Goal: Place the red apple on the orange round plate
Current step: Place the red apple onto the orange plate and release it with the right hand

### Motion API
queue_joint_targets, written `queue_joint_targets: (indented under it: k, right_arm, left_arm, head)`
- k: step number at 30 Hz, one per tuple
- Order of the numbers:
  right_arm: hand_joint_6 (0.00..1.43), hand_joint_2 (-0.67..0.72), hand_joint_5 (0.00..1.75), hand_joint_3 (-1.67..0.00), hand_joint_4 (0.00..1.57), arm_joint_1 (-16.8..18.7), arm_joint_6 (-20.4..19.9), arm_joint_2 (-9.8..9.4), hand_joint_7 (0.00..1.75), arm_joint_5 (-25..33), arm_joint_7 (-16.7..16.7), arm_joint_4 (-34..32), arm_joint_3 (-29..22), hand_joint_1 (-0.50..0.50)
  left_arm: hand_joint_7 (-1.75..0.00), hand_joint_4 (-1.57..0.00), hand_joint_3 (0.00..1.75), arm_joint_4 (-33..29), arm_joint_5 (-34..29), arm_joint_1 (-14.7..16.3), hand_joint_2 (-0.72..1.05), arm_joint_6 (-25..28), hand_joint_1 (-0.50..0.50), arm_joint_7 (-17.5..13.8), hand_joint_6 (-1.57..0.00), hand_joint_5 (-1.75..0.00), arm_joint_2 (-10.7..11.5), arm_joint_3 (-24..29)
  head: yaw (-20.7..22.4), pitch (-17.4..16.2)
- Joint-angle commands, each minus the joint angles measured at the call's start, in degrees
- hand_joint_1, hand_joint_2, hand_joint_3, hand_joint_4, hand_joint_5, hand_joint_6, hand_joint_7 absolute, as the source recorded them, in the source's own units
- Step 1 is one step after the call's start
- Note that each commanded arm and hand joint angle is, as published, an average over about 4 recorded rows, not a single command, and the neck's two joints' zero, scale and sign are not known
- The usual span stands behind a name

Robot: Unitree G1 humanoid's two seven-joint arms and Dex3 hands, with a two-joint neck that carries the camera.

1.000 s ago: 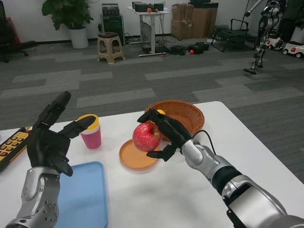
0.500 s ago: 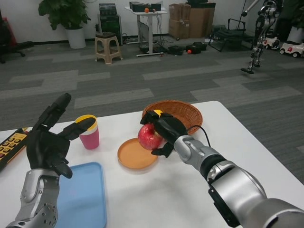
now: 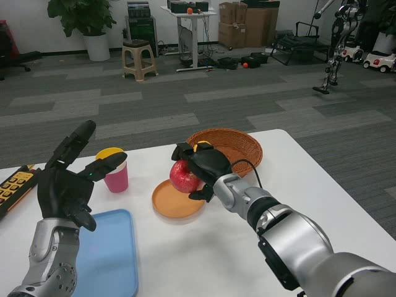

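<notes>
My right hand (image 3: 201,170) grips the red apple (image 3: 182,177) from its right side and top. The apple sits low over the far part of the orange round plate (image 3: 176,205); whether it touches the plate I cannot tell. The plate lies flat on the white table (image 3: 247,272) in the middle of the head view. My left hand (image 3: 65,182) is raised at the left with fingers spread and nothing in it, well apart from the apple.
A brown wicker basket (image 3: 238,147) stands just behind my right hand. A pink cup with a yellow rim (image 3: 115,170) is left of the plate. A blue tray (image 3: 108,257) lies near the front left. A yellow-keyed device (image 3: 13,185) sits at the left edge.
My right hand has carried the apple left and down, from above the plate's right side to low over its far part. The camera has shifted slightly. My left hand stays raised.
</notes>
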Motion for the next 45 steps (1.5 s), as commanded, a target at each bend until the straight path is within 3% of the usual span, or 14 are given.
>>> queue_joint_targets:
  k: [1, 14, 17, 21, 31, 38, 42, 45]
  right_arm:
    - [1.32, -0.60, 1.75, -1.59, 1.32, -1.18, 1.17, 1.13, 1.47, -4.63, -1.76, -0.21, 0.41, -0.46]
    - [1.21, -0.60, 1.75, -1.59, 1.17, -1.36, 6.64, 2.49, 1.47, -6.19, -3.46, 0.83, 5.68, -0.46]
    - [1.13, -0.60, 1.75, -1.59, 1.06, -1.36, 7.98, 2.49, 1.52, -6.15, -3.74, 1.09, 6.45, -0.46]
    - [0.79, -0.60, 1.75, -1.59, 0.79, -1.36, 9.65, 2.49, 1.61, -6.12, -3.83, 1.79, 7.79, -0.46]
    - [0.49, -0.60, 1.65, -1.59, 0.69, -1.36, 11.65, 2.63, 1.57, -6.02, -6.18, 3.11, 11.97, -0.46]
    - [0.26, -0.60, 1.41, -1.59, 0.59, -1.47, 12.70, 2.43, 1.43, -5.44, -6.22, 3.51, 14.87, -0.46]
    - [0.19, -0.60, 1.14, -1.59, 0.51, -1.89, 13.71, 2.34, 1.33, -2.43, -6.18, 3.68, 18.85, -0.46]
    - [0.17, -0.60, 1.07, -1.59, 0.49, -2.04, 13.96, 2.32, 1.33, -1.75, -6.22, 3.82, 20.03, -0.46]
  left_arm:
    - [-0.07, -1.38, 0.09, 0.14, -0.43, -0.76, -0.64, 0.01, 0.50, 0.18, -0.86, 0.00, 0.30, -0.44]
    - [-0.07, -1.38, 0.09, -2.45, -0.30, -1.06, -0.64, 0.01, 0.50, 0.18, -0.84, 0.00, 1.26, -4.42]
    - [-0.07, -1.38, 0.09, -2.56, -0.56, -1.50, -0.64, 0.01, 0.50, 0.18, -0.84, 0.00, 1.55, -5.85]
    - [-0.07, -1.38, 0.09, -2.54, -0.67, -1.68, -0.64, 0.01, 0.50, 0.18, -0.84, 0.00, 1.62, -6.31]
    - [-0.07, -1.38, 0.09, -2.50, -1.75, -2.34, -0.64, 0.01, 0.50, 0.18, -0.81, 0.00, 1.88, -7.58]
    - [-0.07, -1.38, 0.09, -2.50, -2.27, -2.84, -0.64, 0.01, 0.50, 0.18, -0.81, 0.00, 1.92, -8.37]
    - [-0.07, -1.38, 0.09, -2.50, -2.43, -2.95, -0.64, 0.01, 0.50, 0.18, -0.81, 0.00, 2.17, -8.59]
    - [-0.07, -1.38, 0.09, -2.50, -2.47, -2.95, -0.64, 0.05, 0.50, 0.18, -0.81, 0.00, 2.23, -8.68]
  head:
    - [0.35, 0.04]
    - [-0.14, -0.66]
    - [-0.30, -0.88]
    - [-0.49, -1.11]
    - [0.20, 0.09]
    - [0.17, 0.42]
    - [-0.19, 1.76]
    - [0.15, 2.04]
